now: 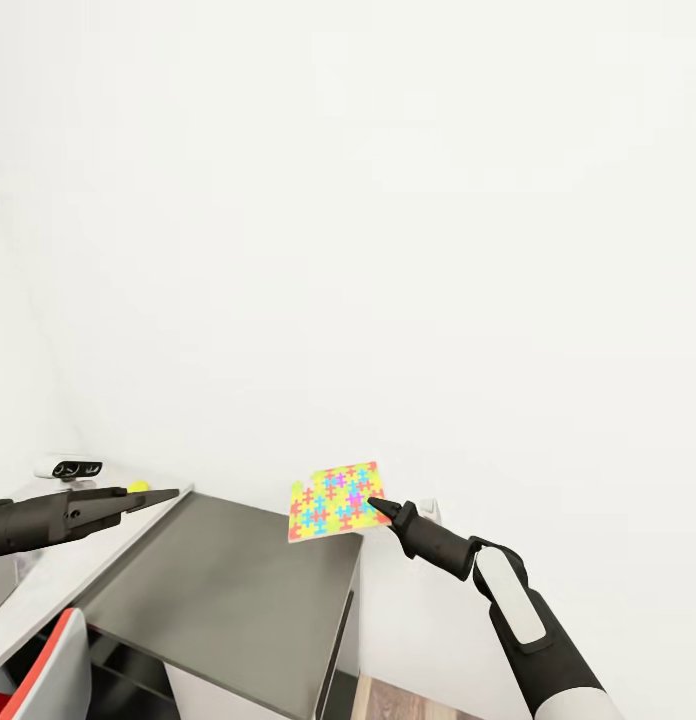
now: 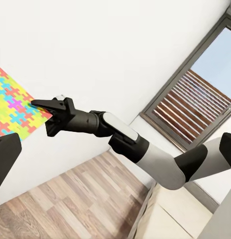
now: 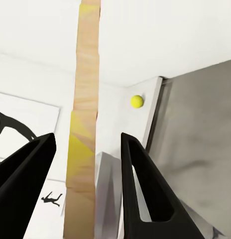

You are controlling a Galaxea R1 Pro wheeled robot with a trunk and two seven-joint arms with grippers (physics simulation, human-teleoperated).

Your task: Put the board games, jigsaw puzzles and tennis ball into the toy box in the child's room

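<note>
White wall bkgd; right pincer (image 1: 380,507) holds jigsaw puzzle (image 1: 334,500) by edge, tennis ball (image 1: 138,487) nearer left pincer (image 1: 168,494), whose state is unclear.

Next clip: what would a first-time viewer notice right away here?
The bright jigsaw puzzle stands out, held up in the air by the right gripper against the bare white wall, above the far corner of the dark grey cabinet. Next, the small tennis ball on the pale table to the left, just beyond the left gripper.
</note>
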